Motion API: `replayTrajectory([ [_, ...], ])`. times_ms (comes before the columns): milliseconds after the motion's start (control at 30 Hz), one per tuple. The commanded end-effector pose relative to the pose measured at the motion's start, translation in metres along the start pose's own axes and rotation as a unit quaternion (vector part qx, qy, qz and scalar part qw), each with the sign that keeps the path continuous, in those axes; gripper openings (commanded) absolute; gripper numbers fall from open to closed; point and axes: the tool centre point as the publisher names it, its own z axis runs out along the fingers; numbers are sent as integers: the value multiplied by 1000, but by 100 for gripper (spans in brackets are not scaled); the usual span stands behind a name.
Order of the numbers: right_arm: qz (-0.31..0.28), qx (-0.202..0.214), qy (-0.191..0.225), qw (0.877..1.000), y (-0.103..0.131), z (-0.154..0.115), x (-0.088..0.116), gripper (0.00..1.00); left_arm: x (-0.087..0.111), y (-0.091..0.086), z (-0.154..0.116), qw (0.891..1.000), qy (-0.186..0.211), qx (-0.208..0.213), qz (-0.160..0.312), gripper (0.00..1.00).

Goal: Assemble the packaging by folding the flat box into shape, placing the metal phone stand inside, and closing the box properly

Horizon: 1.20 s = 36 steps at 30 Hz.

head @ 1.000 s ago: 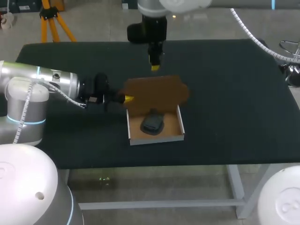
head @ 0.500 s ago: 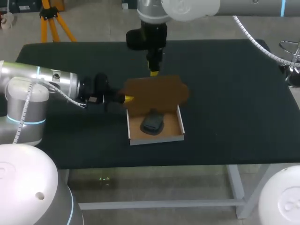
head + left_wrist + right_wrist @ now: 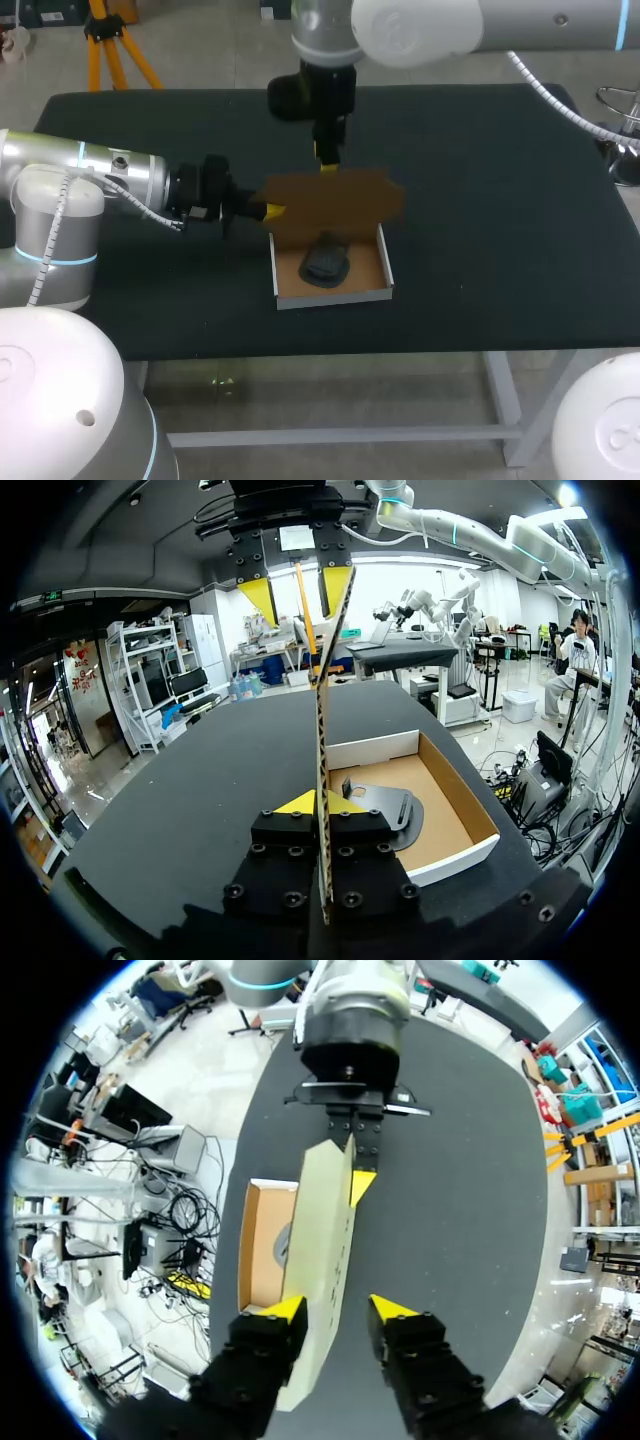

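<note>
the cardboard box [image 3: 365, 268] is set open near the middle of the dark table [image 3: 500, 200], and the black metal phone stand [image 3: 325, 262] is laid inside it. the box's lid [image 3: 335, 198] is held upright, its side edge clamped between the fingers of the left gripper [image 3: 270, 211]. just behind the lid's top edge is the right gripper [image 3: 337, 1310], whose fingers are spread apart.

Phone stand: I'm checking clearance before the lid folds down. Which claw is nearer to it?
Left. The left claw grips the lid's side edge just beside the phone stand; the right claw is just behind the lid's top edge, higher up.
</note>
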Motion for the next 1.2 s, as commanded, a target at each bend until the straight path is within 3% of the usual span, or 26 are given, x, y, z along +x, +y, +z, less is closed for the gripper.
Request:
replayTrajectory([
  [33, 2, 1, -12, 1000, 0, 0, 11, 43, -1, 0, 0, 1000, 0, 1, 0, 0],
  [633, 25, 22, -17, 999, 1, 12, 17, 44, -1, 0, 0, 1000, 0, 1, 0, 0],
  [1200, 25, -1, -5, 1000, -3, 27, 11, 50, -1, 0, 0, 1000, 0, 1, 0, 0],
])
